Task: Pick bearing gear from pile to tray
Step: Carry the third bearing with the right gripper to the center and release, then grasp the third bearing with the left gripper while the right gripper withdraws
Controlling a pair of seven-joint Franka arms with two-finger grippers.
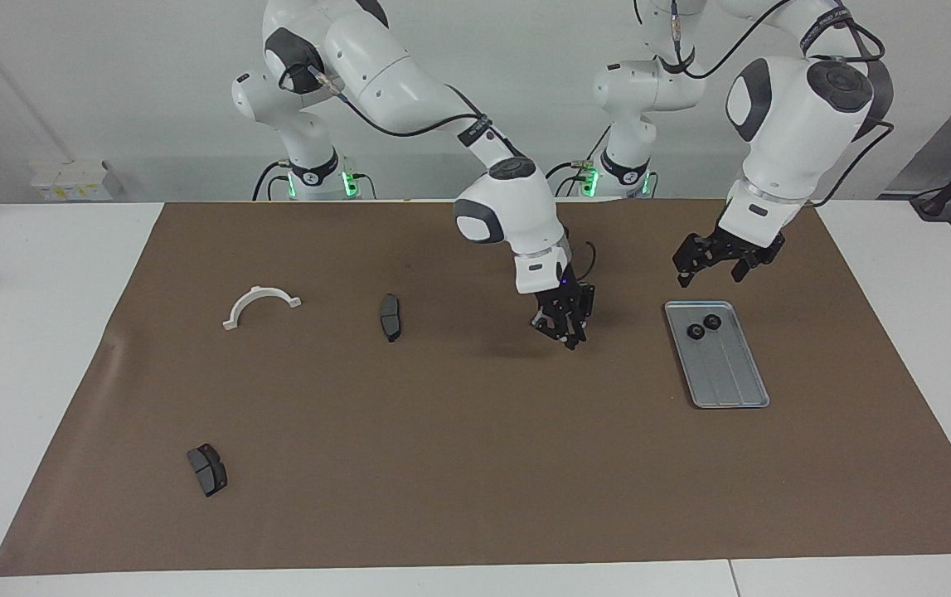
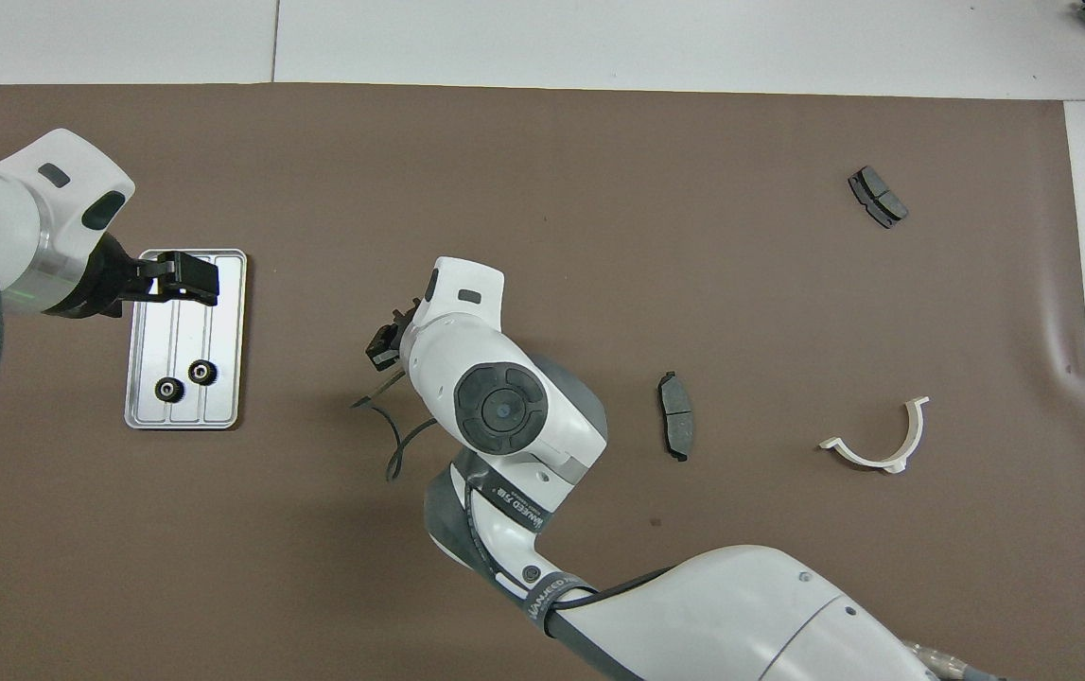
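Counted: 2 gears (image 1: 704, 327), both in tray (image 1: 728, 377), side by side at its robot-side end, just apart; 2 brake pads; 1 white half-ring clamp (image 1: 260, 303); 1 tray; 2 arms.

Tray on brown mat (image 1: 442, 464), toward left arm's end of worktop, long side running away from robots; rest of tray bare, ridges showing.

Pad 1 (image 1: 390, 317) near mat's middle, slightly toward right arm's end; lying flat. Pad 2 (image 1: 207, 469) near the mat corner at right arm's end, by the worktop edge away from robots. Clamp nearer robots than pad 2, toward right arm's end from pad 1, well apart from both.

Left gripper (image 1: 720, 264) up over tray's robot-side edge in facing view; jaws spread wide, holding nothing, touching nothing; in overhead view (image 2: 184, 280) covering part of tray.

Right gripper (image 1: 562, 327) reached across to mid-mat, between pad 1 and tray, tips pointing down, low over mat; jaws' gap can't tell, nor whether anything held; contact w/ mat can't tell; overhead view (image 2: 383, 345) mostly hidden by own wrist.
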